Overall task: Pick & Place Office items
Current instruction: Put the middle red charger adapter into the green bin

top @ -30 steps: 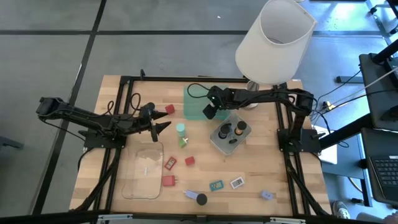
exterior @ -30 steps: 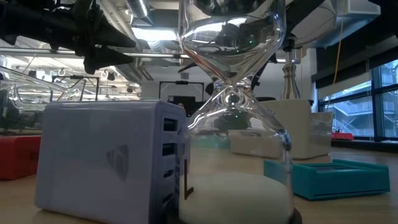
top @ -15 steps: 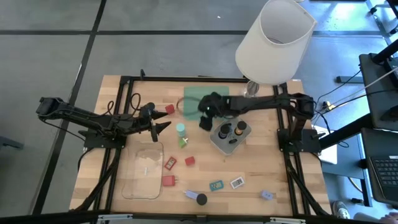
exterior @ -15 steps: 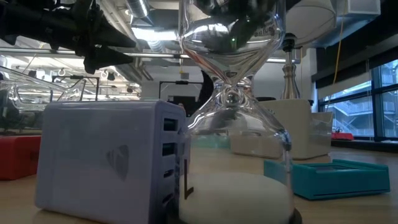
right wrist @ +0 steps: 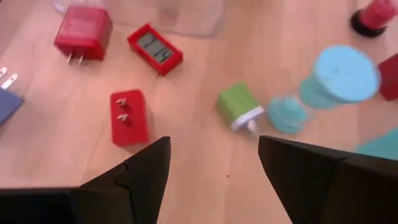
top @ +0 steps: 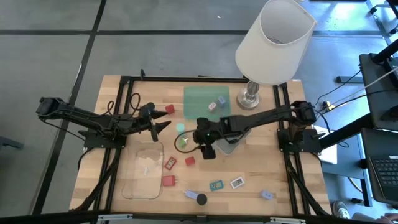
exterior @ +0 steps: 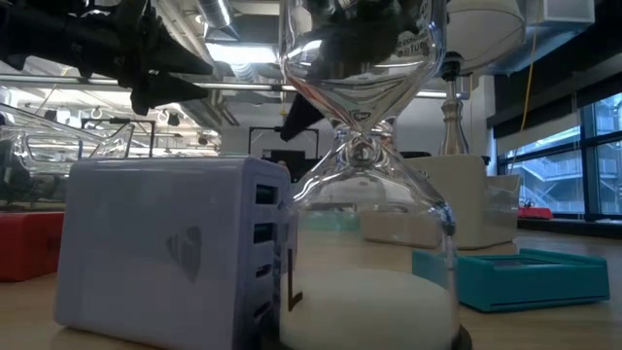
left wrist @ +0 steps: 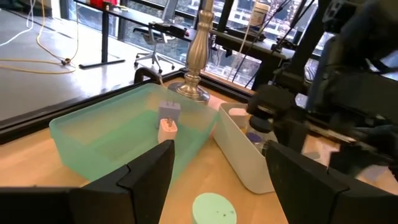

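Below the right gripper [top: 208,152], in the high view, the green plug [top: 183,142] is seen just beside it, on the side toward the left arm. The teal hourglass [top: 180,128] stands just past the plug, and a red block [top: 189,161] lies near the gripper's other side. The left gripper [top: 166,125] is parked near the hourglass and is also close, but the right is judged nearer to the plug.

Low view: most is blocked by a pale charger [exterior: 165,248] and a glass hourglass [exterior: 364,194]. No finger state can be read there.

Left wrist view: the left gripper [left wrist: 219,149] is spread and empty. The hourglass's teal top sits just ahead of the fingers, with the green tray [left wrist: 93,134] beyond.

Right wrist view: the right gripper [right wrist: 212,146] is spread with nothing pinched. The green plug [right wrist: 237,107] lies just ahead of the gap, apart from both fingers. It is a small green cube with a white pronged end. Its long axis is set diagonal to the finger line, so a wrist turn is probably needed before closing. A red plug [right wrist: 129,116] lies ahead of one finger, well off the gap.
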